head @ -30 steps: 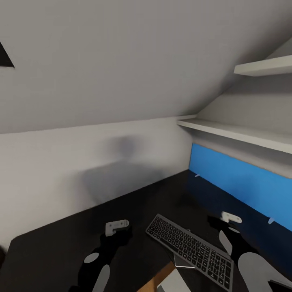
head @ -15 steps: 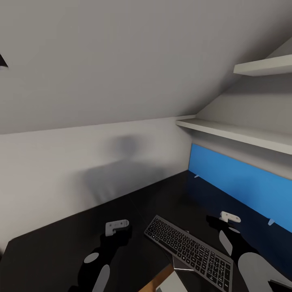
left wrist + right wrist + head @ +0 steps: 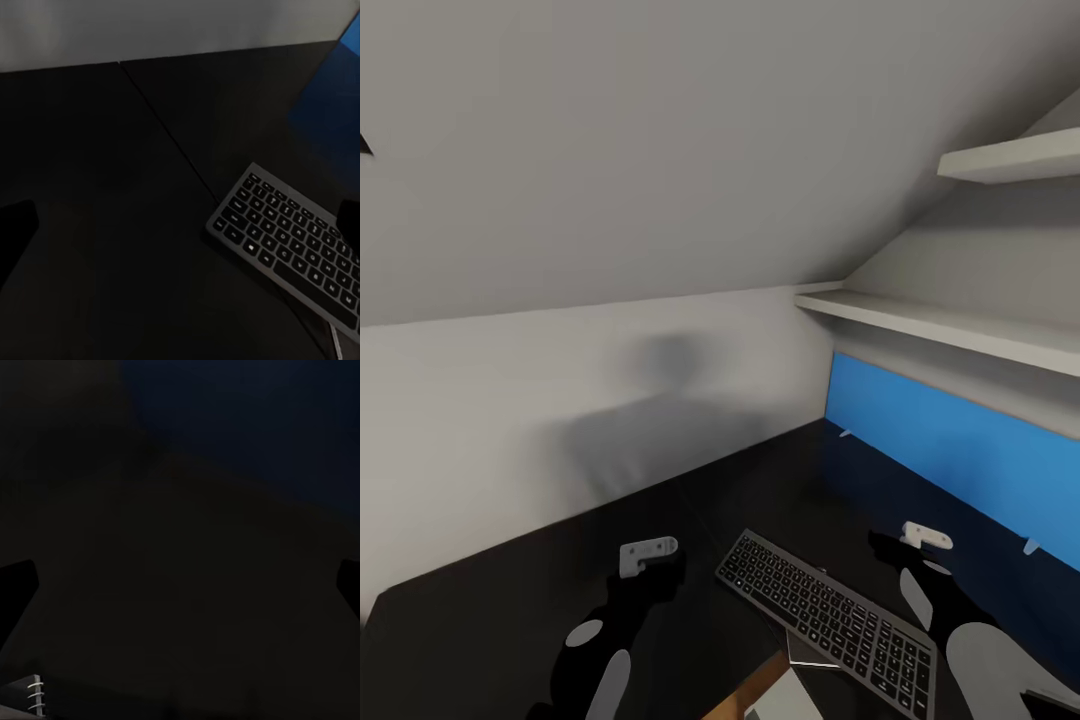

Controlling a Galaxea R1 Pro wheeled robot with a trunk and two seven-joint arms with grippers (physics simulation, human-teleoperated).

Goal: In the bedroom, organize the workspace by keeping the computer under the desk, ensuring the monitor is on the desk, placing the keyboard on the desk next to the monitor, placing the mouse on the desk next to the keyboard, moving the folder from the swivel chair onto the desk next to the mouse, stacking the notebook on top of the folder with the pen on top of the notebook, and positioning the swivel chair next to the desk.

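Keyboard was the one task item clearly on show: a slim, flat, dark-grey slab with rows of small black keys carrying pale legends and a thin silvery rim. It lay flat on the black tabletop, set at a slant, with its near end still over the tabletop, and a strip of light wood and a pale grey shape showed below. It sat between the two arms, nearer the right one. In the left wrist view the keyboard filled the lower corner, one end cut by the frame.

Left pincer hovered over bare tabletop beside the keyboard, touching nothing; in its own wrist view the dark fingertips sat at opposite borders, so it stood wide and empty. Right pincer hung beyond the keyboard's far side, close to the upright blue panel at the tabletop's back; its wrist view was nearly black, yet two dark fingertips showed far apart at the borders with nothing between them, so it too stood wide.

Two pale shelves ran above the panel under the sloped grey wall. A small white ribbed piece in the right wrist view was too dim to identify.
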